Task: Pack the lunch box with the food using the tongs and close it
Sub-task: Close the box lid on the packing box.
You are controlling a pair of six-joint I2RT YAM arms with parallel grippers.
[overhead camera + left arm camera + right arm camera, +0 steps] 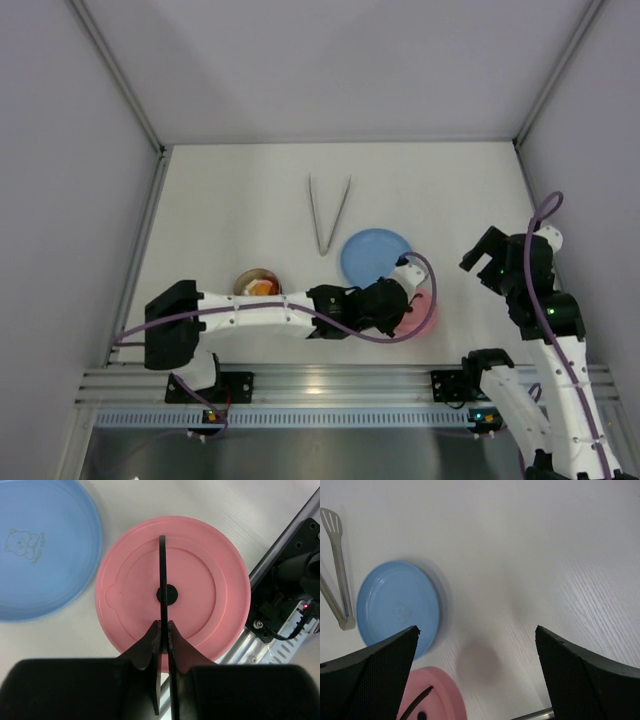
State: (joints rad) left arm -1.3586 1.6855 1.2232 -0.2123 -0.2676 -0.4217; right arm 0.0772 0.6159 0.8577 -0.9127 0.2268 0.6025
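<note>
Left gripper (164,630): nearest the wrist camera, its two fingers were pinched shut on the black strap handle (162,580) of the pink lid (210,605), at the strap's near end.
Strap handle: it ran straight away from the fingers across the lid's middle, so its long axis lay in line with the gripper's reach; a round black stud sat at its centre.
Pink lid: it hung from the left gripper above the table near the front rail, just beside the blue plate (372,256), a narrow strip of table between them in the wrist view.
Lunch box (258,284): the steel pot stood well to the left of the lid, beside the left arm's long link, with orange food (262,288) showing inside; other pieces could not be made out.
Blue plate: nothing showed on it.
Tongs (328,212): they lay beyond the plate, joined tip toward the arms, the two thin arms spreading away toward the far wall.
Right gripper (477,670): raised over the right side of the table, fingers spread wide, holding nothing.
Step in hand: by my reading, packing looked finished and closing had begun with the grasp on the lid.
Next move: likely a carry left over the pot and a centred lowering onto the rim.
</note>
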